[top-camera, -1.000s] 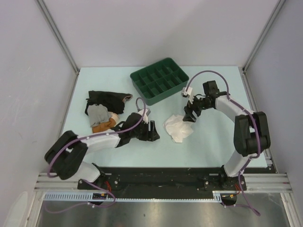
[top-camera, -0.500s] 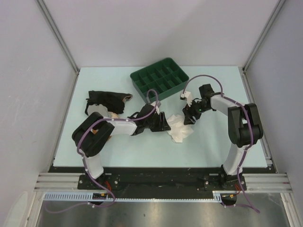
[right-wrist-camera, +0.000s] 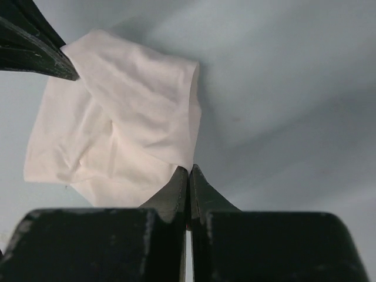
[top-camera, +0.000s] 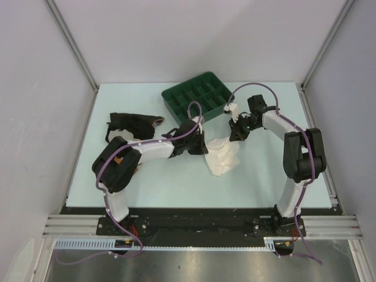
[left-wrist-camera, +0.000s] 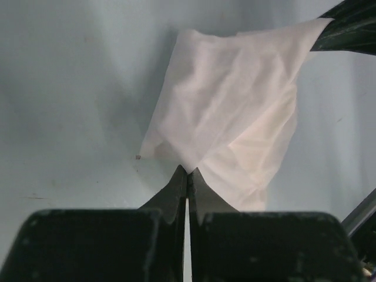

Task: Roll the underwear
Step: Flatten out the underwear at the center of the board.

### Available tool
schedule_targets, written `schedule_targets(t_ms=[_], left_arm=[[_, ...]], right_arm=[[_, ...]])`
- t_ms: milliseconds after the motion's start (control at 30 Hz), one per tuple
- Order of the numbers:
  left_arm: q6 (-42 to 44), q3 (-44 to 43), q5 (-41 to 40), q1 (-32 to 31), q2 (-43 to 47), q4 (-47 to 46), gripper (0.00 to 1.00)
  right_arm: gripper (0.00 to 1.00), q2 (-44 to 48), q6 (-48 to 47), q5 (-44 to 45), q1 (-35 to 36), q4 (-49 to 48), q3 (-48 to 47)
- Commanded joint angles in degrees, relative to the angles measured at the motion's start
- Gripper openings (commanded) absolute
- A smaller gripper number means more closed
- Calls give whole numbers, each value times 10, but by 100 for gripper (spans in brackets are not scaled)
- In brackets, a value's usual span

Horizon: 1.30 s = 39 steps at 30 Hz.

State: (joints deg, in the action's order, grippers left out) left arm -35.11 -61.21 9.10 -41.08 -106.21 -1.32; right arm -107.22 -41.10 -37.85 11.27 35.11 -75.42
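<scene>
The underwear [top-camera: 223,157] is a small white cloth on the pale table just in front of the green tray. My left gripper [top-camera: 207,147] is shut on its left corner and my right gripper [top-camera: 236,137] is shut on its right corner. The top edge stretches between them and the rest droops toward me. In the left wrist view the closed left gripper [left-wrist-camera: 188,170] pinches a corner of the underwear [left-wrist-camera: 235,111]. In the right wrist view the closed right gripper [right-wrist-camera: 189,168] pinches the other corner of the underwear [right-wrist-camera: 117,129].
The green compartment tray [top-camera: 176,106] stands just behind both grippers. A black garment [top-camera: 132,122] lies at the left, behind the left arm. Metal posts and grey walls close in the table on both sides.
Both grippers were open and have shut on the underwear's corners. The left gripper moved right to the cloth. The cloth, crumpled before, now hangs stretched between them, shifted a little toward the tray.
</scene>
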Motion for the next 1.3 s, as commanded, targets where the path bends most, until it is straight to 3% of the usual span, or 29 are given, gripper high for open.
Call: schedule_targets(t_ms=[0,133,233,433,500,533,633,700,800,933,1000,1100,1167,1267], left_arm=[[103,-108,-44,15,86,90,0],[167,-183,-51,16,130,135,0],[208,-189,-16,16,173,147,0],[277,-88,77,-37,231,208,2],[272,-4,101,-81,233,218,13],[255,26,131,-98,227,205,26],[191,130,199,-166,208,127,50],[170,157,203,-206,192,108,55],[165,166,167,-212,226,136,60],[200,130,90,-181,300,216,74],[206,121,71,-135,314,222,76],[204,116,60,-66,300,215,77],[196,109,62,-25,270,196,77],[176,87,56,7,225,171,76]], right_arm=[[0,61,-6,-21,-23,52,-107],[0,83,-36,-74,-43,125,-210],[0,136,-92,-109,-47,160,-200],[1,253,-362,-129,-15,317,3],[5,278,-409,-113,-12,356,97],[8,285,-412,-99,-10,356,126],[23,302,-402,-44,-24,330,219],[34,302,-408,-42,-55,344,235],[43,304,-433,-50,-92,374,227],[48,296,-384,-54,-99,324,208],[52,272,-296,-57,-96,246,200],[53,217,-146,-27,-85,123,180],[53,179,-93,-2,-73,71,146],[53,107,-36,7,-80,62,90]])
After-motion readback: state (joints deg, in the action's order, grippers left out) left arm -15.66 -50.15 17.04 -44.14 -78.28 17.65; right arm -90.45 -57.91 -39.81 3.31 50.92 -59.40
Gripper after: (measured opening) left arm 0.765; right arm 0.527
